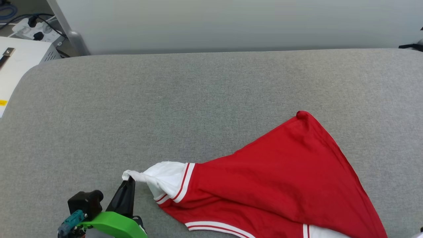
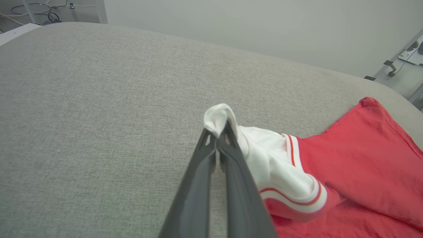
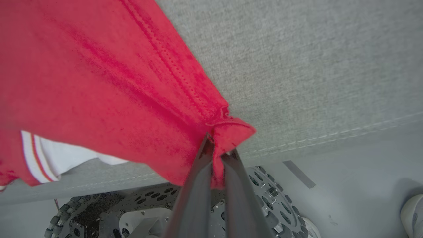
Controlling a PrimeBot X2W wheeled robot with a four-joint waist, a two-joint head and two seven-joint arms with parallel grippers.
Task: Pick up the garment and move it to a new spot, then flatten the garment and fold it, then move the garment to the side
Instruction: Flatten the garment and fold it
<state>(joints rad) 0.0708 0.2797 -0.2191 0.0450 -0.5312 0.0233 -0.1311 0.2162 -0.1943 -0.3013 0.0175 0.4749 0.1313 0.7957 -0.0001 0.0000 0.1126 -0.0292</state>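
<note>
The garment (image 1: 281,178), a red shirt with white striped-trim sleeves, lies spread over the right front of the grey table (image 1: 165,109), plain red side up; its lettering is hidden. My left gripper (image 1: 129,180) is shut on the tip of the white sleeve (image 2: 218,119) at the lower left. In the right wrist view my right gripper (image 3: 219,148) is shut on a red hemmed corner of the garment (image 3: 99,82), held past the table's front edge (image 3: 330,138).
A pale wall runs behind the table. A white box (image 1: 19,62) and a power strip with cables (image 1: 33,28) sit off the table's left end. Below the front edge are the robot's wheeled base (image 3: 264,198) and a person's shoe (image 3: 413,211).
</note>
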